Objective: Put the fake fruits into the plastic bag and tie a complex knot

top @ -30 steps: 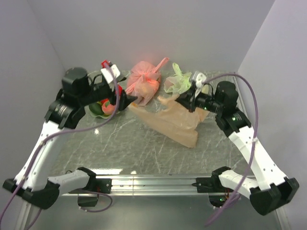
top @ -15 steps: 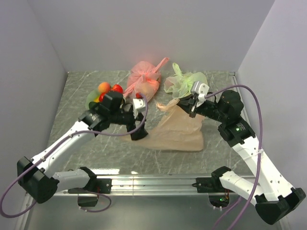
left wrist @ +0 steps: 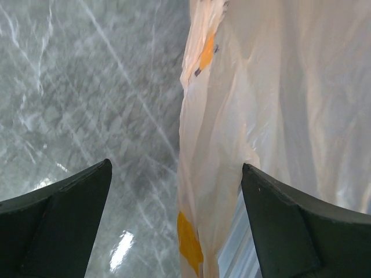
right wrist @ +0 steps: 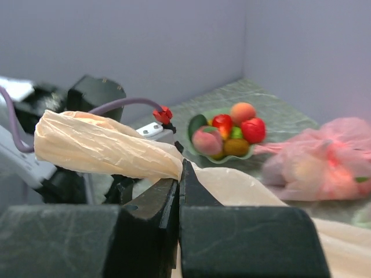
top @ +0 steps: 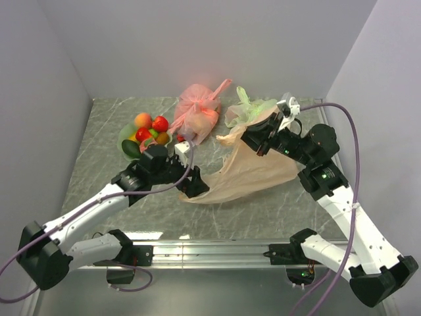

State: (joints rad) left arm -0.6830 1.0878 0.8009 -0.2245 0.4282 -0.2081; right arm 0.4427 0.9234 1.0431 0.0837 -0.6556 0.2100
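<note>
The pale orange plastic bag (top: 253,174) is held up at its far end and slopes down to the table at its near left corner. My right gripper (top: 253,139) is shut on a twisted handle of the bag (right wrist: 98,147) and holds it above the table, jaws pressed together (right wrist: 179,174). My left gripper (top: 195,185) is open at the bag's near left corner. In the left wrist view the bag's edge (left wrist: 208,174) hangs between the spread fingers (left wrist: 177,226), untouched. The fake fruits (top: 147,128) lie in a pale green dish at the back left and also show in the right wrist view (right wrist: 229,130).
A pink-red tied bag (top: 197,112) and a light green tied bag (top: 248,113) stand at the back, just behind the orange bag. The pink bag shows blurred in the right wrist view (right wrist: 319,165). Grey walls close in the marbled table (top: 112,178) on three sides.
My left arm came away from the fruit dish to the bag's near left corner. My right gripper lifted the bag's handle higher, pulling the bag up off the table.
</note>
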